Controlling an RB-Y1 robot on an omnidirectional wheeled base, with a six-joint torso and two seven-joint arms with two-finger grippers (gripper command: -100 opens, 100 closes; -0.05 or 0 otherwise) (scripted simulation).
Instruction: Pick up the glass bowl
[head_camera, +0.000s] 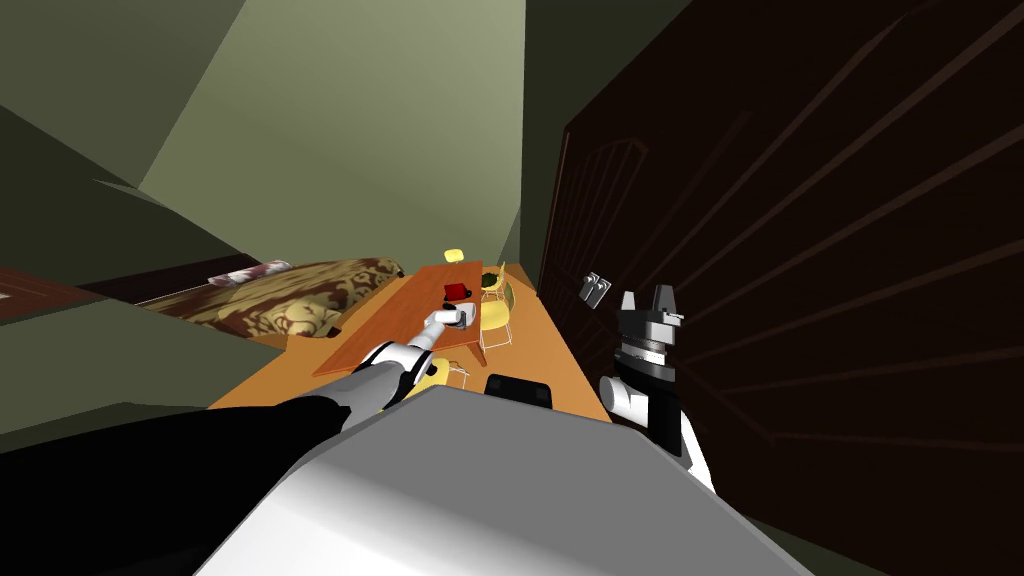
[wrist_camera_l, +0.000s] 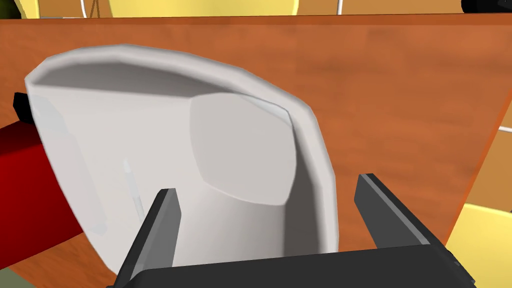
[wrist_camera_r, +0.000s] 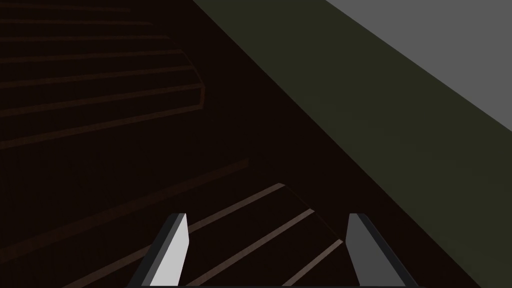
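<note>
Bowl (wrist_camera_l: 165, 150), white, on table (wrist_camera_l: 400, 100): near rim sits inside left pincer (wrist_camera_l: 267, 185), spread wide, gripping nothing.

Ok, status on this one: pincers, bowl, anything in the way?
Left pincer open, astride the wall of the white bowl on the wooden table. Right pincer open, idle by the dark door. Red object beside the bowl, not in the way.
</note>
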